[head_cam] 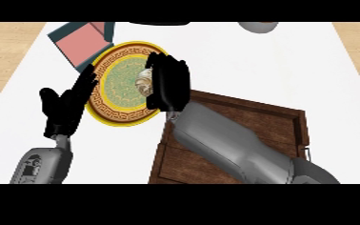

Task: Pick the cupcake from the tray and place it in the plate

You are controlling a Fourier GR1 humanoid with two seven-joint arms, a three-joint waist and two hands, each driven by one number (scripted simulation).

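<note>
The ornate plate, gold-rimmed with a green centre, lies left of the middle of the white counter. Over its right part my right hand is curled round the cupcake, of which only a pale edge shows at the hand's left side. I cannot tell whether the cupcake touches the plate. The dark wooden tray lies at the lower right, partly hidden by my right forearm. My left hand stands open, fingers up, just left of the plate's rim.
A pink square item with a dark blue-grey border lies at the back left, touching the plate's far edge. A grey bowl-like object sits at the back right, and a dark object at the back centre.
</note>
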